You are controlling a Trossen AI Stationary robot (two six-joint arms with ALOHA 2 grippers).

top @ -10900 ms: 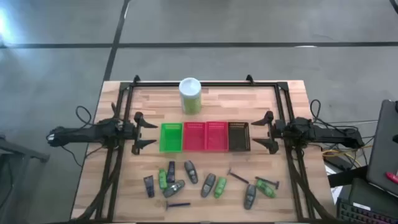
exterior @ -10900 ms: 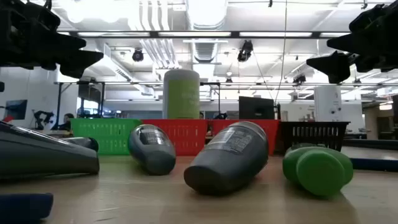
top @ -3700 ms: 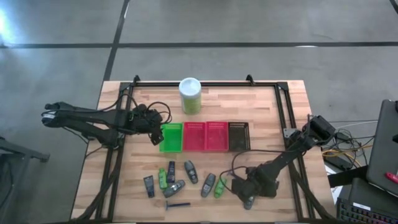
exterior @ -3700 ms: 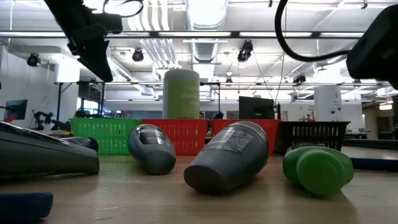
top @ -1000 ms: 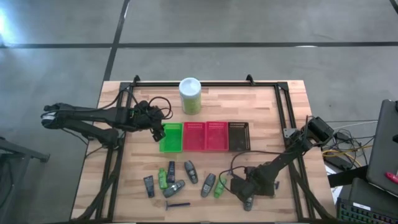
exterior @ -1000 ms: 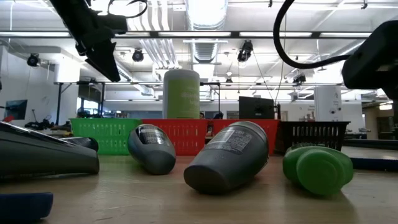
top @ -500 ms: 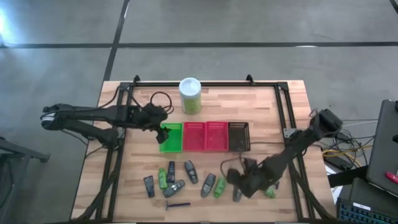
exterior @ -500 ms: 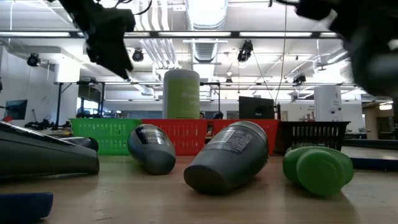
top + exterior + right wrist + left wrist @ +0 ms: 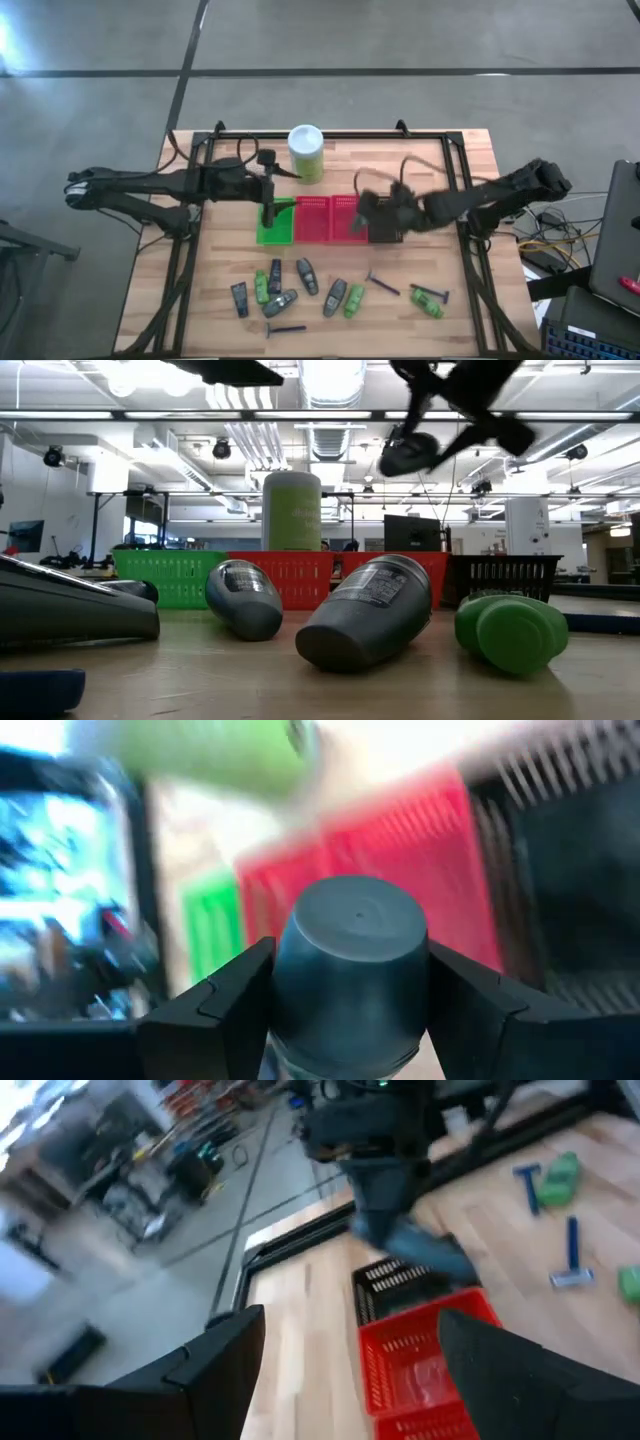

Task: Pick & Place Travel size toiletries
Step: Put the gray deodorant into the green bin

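Observation:
Several travel toiletries lie on the table's near part in the high view: grey tubes, green tubes and dark-blue razors. My right gripper hovers over the red basket and dark basket, shut on a grey squeeze tube. The low view shows this tube high in the air. My left gripper is open above the green basket; in its wrist view its fingers stand wide apart and empty. My right gripper pinches the grey tube between its two fingers, one on each side of the body just behind the round cap end. The cap end sticks out forward past the fingers. The tube is lifted clear, high above the baskets.
A white-and-green canister stands on the table's far part, behind the row of baskets. A dark frame runs round the table. Bare wood lies between the baskets and the toiletries.
My right gripper has risen from the table's near right part with the grey tube, carrying it toward the far edge and left, to above the red and dark baskets. My left gripper has moved toward the table's right, over the green basket.

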